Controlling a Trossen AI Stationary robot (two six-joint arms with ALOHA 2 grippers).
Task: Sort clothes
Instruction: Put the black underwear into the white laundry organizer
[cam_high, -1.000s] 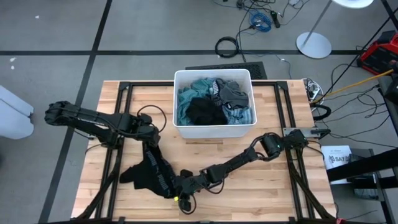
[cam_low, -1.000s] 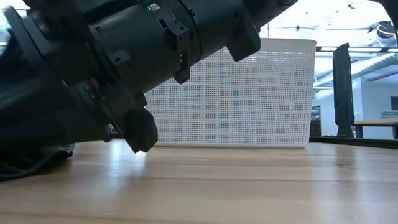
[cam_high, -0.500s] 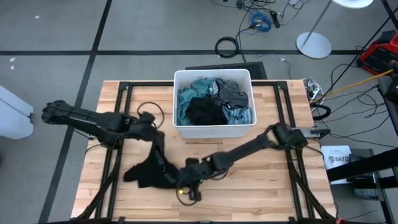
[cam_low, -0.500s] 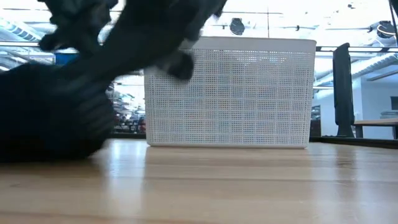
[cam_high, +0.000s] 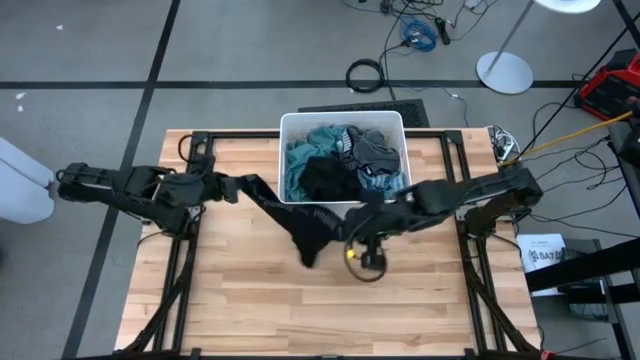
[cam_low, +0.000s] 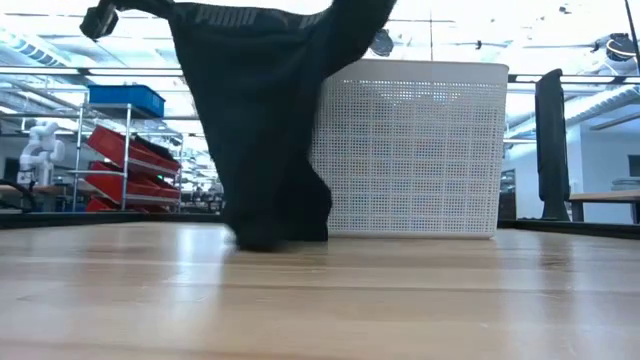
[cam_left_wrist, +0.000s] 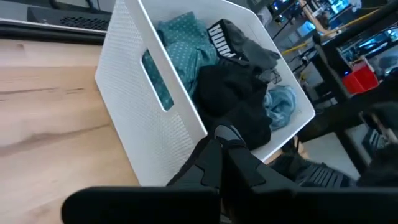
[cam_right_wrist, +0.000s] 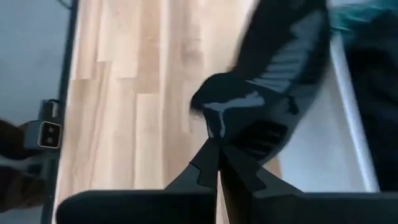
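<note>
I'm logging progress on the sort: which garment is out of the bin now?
The black garment with white lettering, stretched between the left tool and right tool; the others lie in the white bin.

Black garment (cam_high: 305, 222) (white lettering) hangs stretched at frame centre, lower tip touching wood; remaining clothes (cam_high: 345, 160) heaped above it.

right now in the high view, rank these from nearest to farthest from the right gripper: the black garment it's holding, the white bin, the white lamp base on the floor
1. black garment: held between the right gripper and left gripper, hanging over the table in front of the bin.
2. white bin: just behind the right gripper, at the table's back middle.
3. white lamp base: off the table, on the floor at back right.
</note>
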